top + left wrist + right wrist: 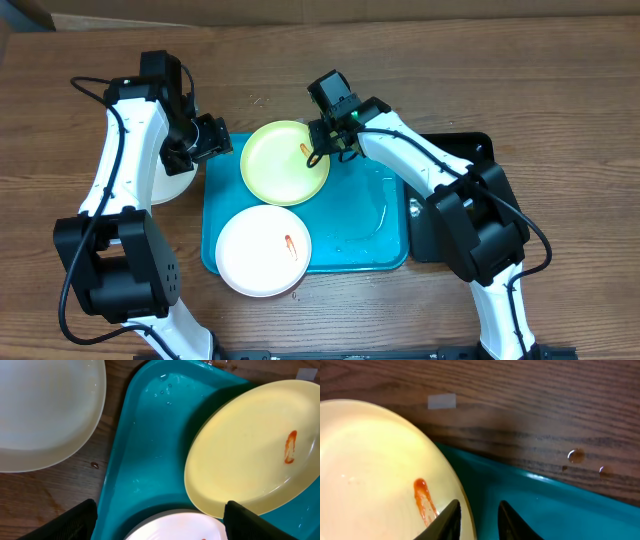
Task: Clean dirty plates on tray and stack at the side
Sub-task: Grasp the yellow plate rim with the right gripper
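Right gripper (318, 148): jaws straddling far rim of yellow-green plate (285, 162), narrow gap; clamped or not, cannot tell.
Left gripper (212, 137): jaws spread wide, empty, poised over tray (368, 245) left edge.
Yellow-green plate: on tray, far side, red smear (424, 501) near pinched rim.
White plate (263, 250): near tray corner, overhanging, smeared.
Other white plate (172, 186): on table (560, 70), left of tray.
Step advice: seat rim deep between fingers; lift level; avoid nudging white plate.
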{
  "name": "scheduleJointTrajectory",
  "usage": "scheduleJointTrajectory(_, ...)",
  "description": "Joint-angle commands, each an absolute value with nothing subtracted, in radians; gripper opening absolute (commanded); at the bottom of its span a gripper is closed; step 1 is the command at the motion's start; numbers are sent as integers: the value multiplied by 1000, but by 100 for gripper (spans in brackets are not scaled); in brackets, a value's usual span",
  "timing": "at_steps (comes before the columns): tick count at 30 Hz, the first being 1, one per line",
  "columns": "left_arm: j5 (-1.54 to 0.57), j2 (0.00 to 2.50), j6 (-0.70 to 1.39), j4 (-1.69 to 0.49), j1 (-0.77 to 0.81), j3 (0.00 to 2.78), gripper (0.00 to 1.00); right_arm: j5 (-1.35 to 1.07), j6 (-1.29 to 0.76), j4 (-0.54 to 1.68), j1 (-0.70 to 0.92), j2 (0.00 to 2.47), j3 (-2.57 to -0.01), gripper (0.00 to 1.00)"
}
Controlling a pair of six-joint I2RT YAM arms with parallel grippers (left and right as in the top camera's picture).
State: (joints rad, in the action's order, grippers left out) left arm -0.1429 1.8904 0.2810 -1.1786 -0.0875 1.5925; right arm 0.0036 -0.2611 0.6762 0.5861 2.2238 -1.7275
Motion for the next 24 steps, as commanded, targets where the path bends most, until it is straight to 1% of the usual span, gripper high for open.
scheduleJointTrajectory(1, -155, 1874, 285, -1179, -88, 1612, 82, -2, -266, 699, 590, 2235, -1722, 25)
scheduleJointTrajectory(4, -155, 1874, 285, -1179, -89, 1612, 82, -2, -266, 730, 590, 2235, -1722, 23)
scheduleJointTrajectory(5, -155, 1874, 285, -1178, -89, 1612, 82, -2, -266, 738, 590, 2235, -1722, 21)
scheduleJointTrajectory(8, -155, 1874, 285, -1179, -88, 1612, 82, -1, -276, 755, 591, 2235, -1722, 18)
scheduleJointTrajectory(12, -155, 1874, 285, -1179, -88, 1612, 82, -1, -301, 764, 591, 2235, -1722, 18)
scheduleJointTrajectory(17, -155, 1874, 285, -1179, -88, 1612, 82, -2, -308, 770, 591, 2235, -1722, 15)
scheduleJointTrajectory(18, -155, 1874, 285, -1179, -88, 1612, 82, -1, -308, 775, 591, 2235, -1722, 13)
scheduleJointTrajectory(19, -155, 1874, 285, -1179, -88, 1612, 82, -1, -308, 781, 591, 2235, -1722, 6)
scheduleJointTrajectory(20, -155, 1874, 285, -1179, -88, 1612, 82, -1, -308, 789, 591, 2235, -1722, 4)
scheduleJointTrajectory(24, -155, 1874, 285, -1179, -88, 1612, 82, -1, -320, 846, 580, 2234, -1723, 4)
